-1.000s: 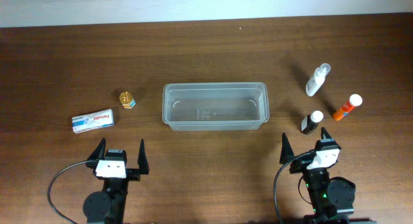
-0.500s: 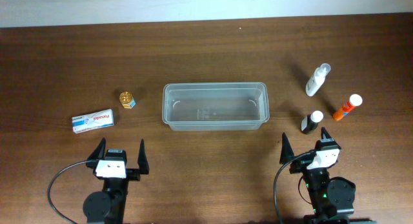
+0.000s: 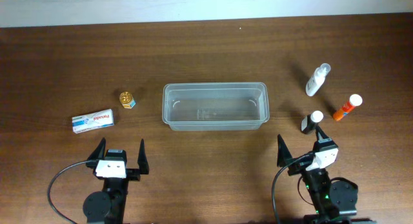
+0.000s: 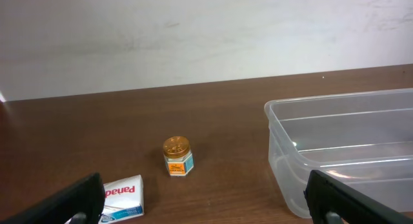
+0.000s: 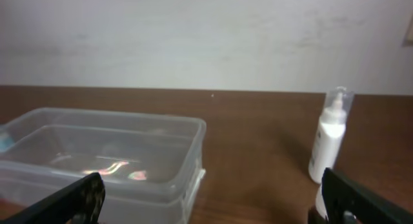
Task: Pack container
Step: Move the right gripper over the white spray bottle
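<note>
The clear plastic container (image 3: 215,106) stands empty at the table's middle; it also shows in the left wrist view (image 4: 348,146) and the right wrist view (image 5: 103,153). A white medicine box (image 3: 93,121) and a small gold-lidded jar (image 3: 127,99) lie to its left, also in the left wrist view as the box (image 4: 122,197) and jar (image 4: 177,157). To its right are a white spray bottle (image 3: 317,81), an orange bottle (image 3: 346,107) and a dark bottle with a white cap (image 3: 311,122). My left gripper (image 3: 120,154) and right gripper (image 3: 303,146) are open and empty near the front edge.
The white spray bottle (image 5: 329,135) shows upright in the right wrist view. A pale wall runs behind the table's far edge (image 3: 206,4). Bare wood lies between the grippers and the container.
My right gripper has shifted slightly to the left and turned a little. The left arm and all objects are unmoved.
</note>
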Tool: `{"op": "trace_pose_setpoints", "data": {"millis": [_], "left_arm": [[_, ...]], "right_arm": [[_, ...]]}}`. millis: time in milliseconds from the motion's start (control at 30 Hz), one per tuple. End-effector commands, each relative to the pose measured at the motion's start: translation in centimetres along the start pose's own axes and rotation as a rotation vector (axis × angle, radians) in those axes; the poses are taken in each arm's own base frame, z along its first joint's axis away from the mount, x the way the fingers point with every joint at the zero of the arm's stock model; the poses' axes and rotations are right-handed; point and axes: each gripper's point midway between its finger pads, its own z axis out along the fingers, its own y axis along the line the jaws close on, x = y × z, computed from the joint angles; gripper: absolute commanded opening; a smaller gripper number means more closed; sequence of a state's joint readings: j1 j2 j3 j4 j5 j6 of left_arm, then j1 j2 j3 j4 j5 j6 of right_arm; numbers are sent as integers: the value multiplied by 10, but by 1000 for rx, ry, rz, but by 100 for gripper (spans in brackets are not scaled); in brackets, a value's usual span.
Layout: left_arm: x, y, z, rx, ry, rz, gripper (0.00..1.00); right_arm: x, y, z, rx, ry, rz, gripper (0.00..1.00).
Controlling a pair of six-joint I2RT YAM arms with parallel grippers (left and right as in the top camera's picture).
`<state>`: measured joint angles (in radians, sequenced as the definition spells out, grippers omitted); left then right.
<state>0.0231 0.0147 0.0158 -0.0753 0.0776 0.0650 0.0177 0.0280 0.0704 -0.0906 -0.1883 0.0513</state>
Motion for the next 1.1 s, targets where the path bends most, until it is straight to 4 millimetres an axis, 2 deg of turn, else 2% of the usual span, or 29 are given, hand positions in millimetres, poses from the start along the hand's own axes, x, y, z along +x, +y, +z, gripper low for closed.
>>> {"op": "trace_pose_setpoints", "data": {"millis": [0, 167, 200, 300, 467, 567, 633, 833, 867, 1067], "left_arm": [[2, 3, 0, -13, 0, 19, 99], [2, 3, 0, -13, 0, 19, 99], [2, 3, 0, -13, 0, 19, 99], [2, 3, 0, -13, -1, 19, 99], [2, 3, 0, -13, 0, 19, 99], [2, 3, 0, -13, 0, 19, 99], [2, 3, 0, -13, 0, 19, 99], [2, 3, 0, -13, 0, 19, 99], [2, 3, 0, -13, 0, 19, 99], [2, 3, 0, -13, 0, 19, 99]], "right_arm": [[-65, 10, -11, -30, -60, 0, 98], [-106, 8, -2, -8, 70, 25, 98], [-119, 7, 6, -4, 136, 37, 98], [-140, 5, 25, 4, 284, 63, 98], [-163, 0, 56, 20, 575, 120, 98], [-163, 2, 69, 3, 699, 154, 98], [-154, 2, 74, 2, 778, 172, 98], [-141, -7, 96, 23, 859, 197, 98], [-138, -21, 104, 82, 871, 234, 98], [-117, -66, 131, 188, 938, 293, 98]]}}
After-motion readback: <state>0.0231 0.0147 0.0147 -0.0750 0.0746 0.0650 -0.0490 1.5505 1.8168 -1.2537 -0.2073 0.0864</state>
